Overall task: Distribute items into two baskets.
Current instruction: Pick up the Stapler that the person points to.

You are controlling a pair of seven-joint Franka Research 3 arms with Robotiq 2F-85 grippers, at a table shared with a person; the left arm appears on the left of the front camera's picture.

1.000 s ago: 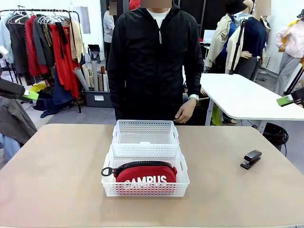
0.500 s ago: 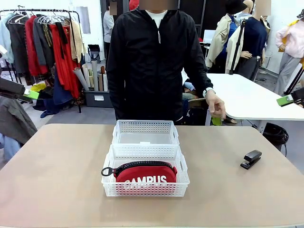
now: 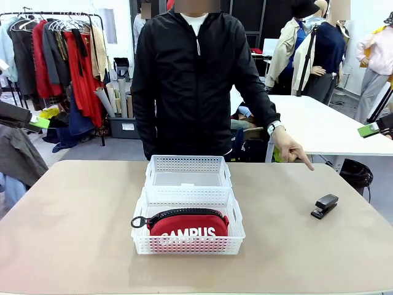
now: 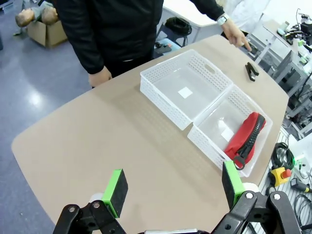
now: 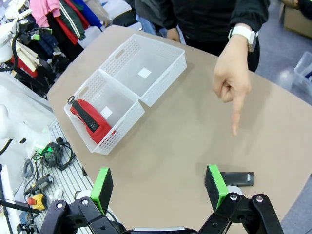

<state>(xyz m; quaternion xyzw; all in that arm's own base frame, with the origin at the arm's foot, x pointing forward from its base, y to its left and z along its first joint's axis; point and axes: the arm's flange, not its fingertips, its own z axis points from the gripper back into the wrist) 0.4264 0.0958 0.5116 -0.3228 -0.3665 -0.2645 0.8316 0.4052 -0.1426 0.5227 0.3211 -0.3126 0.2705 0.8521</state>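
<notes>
Pointing down at the stapler (image 3: 324, 205), alone on the right side of the desk (image 3: 73, 209), the person's hand (image 3: 290, 149) hangs near it, so a reach could clip that finger! Gaping wide and empty: the right claw (image 5: 158, 186) and left claw (image 4: 174, 187). Count: one stapler, one red pouch (image 3: 187, 222) inside the near basket (image 3: 140, 238), two baskets, far basket (image 3: 187, 165) bare

The lattice wall of the near basket (image 3: 140, 243) veils the lower half of the red pouch (image 3: 187, 222) and its lettering in the front view. In the right wrist view, a green pad (image 5: 214, 184) of the right gripper (image 5: 158, 186) hides one end of the stapler (image 5: 240, 179). On the floor of the far basket (image 5: 170, 80), the white label (image 5: 144, 73) is too small to read.
</notes>
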